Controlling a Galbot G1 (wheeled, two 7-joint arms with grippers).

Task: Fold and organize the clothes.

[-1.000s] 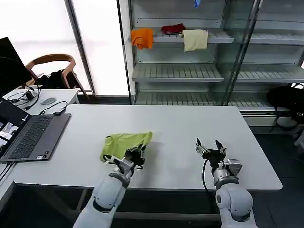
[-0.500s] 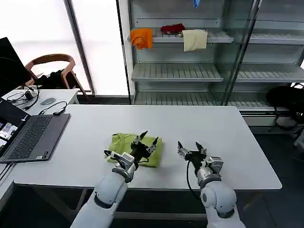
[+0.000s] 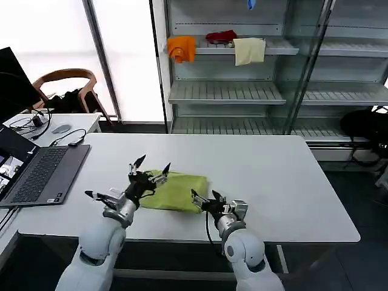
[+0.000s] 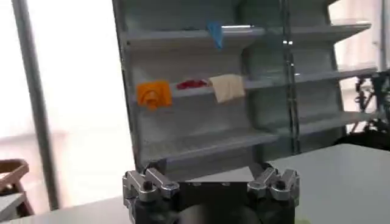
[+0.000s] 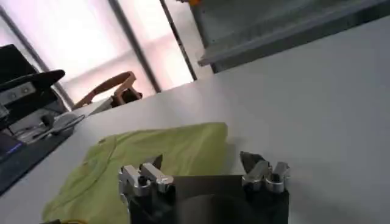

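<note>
The lime-green T-shirt [image 3: 177,191] lies folded into a flat rectangle in the middle of the white table [image 3: 273,176]. My left gripper [image 3: 153,163] stands open high above the shirt's left edge, fingers pointing up and away, holding nothing. In the left wrist view the left gripper [image 4: 210,178] has its fingers spread wide, facing the shelves. My right gripper [image 3: 205,196] is open at the shirt's near right corner, close over the table. In the right wrist view the shirt [image 5: 152,158] lies just ahead of the open right gripper [image 5: 201,165], with one fingertip over its edge.
An open laptop [image 3: 42,173] sits at the table's left end, with cables and a side table behind it. A wooden chair [image 3: 66,79] stands by the window. The metal shelving [image 3: 230,91] behind holds orange [image 3: 180,48], red and cream [image 3: 249,51] cloths.
The shirt, bunched beside my left gripper a second ago, now lies flat and folded. The left gripper rose and moved slightly left. The right gripper moved left to the shirt's corner.
</note>
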